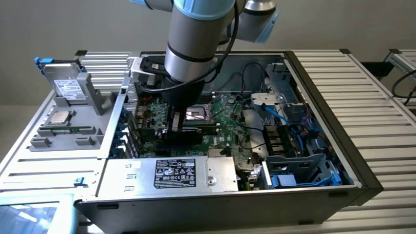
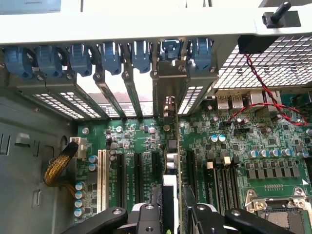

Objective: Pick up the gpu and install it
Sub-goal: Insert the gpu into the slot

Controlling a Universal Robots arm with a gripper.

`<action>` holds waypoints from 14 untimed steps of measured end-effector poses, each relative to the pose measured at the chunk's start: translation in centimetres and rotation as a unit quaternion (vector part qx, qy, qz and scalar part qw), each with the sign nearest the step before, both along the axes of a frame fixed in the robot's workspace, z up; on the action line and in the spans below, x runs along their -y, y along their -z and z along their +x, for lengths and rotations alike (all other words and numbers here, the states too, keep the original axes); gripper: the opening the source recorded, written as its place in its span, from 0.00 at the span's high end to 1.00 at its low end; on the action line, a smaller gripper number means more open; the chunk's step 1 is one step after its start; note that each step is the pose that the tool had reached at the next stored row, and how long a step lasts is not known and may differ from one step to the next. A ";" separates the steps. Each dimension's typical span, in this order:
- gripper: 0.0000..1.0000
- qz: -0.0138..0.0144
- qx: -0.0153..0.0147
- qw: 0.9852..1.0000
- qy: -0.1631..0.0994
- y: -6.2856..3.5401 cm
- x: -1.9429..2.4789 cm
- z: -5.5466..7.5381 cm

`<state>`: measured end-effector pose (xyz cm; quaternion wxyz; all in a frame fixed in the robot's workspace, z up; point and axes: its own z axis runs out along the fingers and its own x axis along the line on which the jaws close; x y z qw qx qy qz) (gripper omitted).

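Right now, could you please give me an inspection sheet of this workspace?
Surface: slatted metal table carrying an open PC case.
Job's things: gpu stands edge-on over the motherboard slots, bracket at the rear openings; seating cannot be told.
Clutter: grey fixture on the exterior view's left, holding a drive and a CPU.
Gripper: gripper opening at the gpu.
Cables: red-black wires near the rear ports; blue cable by the drive bays.
Surroundings: plain wall; another slatted rack and a blue-framed panel at the exterior view's edges.
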<state>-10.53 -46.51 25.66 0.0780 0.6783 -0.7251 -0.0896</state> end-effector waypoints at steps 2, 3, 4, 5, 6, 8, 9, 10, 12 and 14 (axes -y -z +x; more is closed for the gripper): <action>0.72 0.000 0.000 1.000 0.000 -0.12 0.00 0.0; 0.72 0.000 0.000 1.000 0.000 -0.12 0.00 0.0; 0.72 0.000 0.000 1.000 0.000 -0.12 0.00 0.0; 0.72 0.000 0.000 1.000 0.000 -0.12 0.00 0.0; 0.72 0.000 0.000 1.000 0.000 -0.12 0.00 0.0; 0.72 0.000 0.000 1.000 -0.001 -0.13 0.00 0.1; 0.72 0.000 0.000 1.000 -0.002 -0.11 0.00 0.2; 0.72 0.000 0.000 1.000 -0.004 -0.11 0.00 0.2; 0.72 0.000 0.000 1.000 -0.007 -0.10 -0.01 0.2; 0.72 0.000 0.000 1.000 -0.009 -0.11 -0.01 0.2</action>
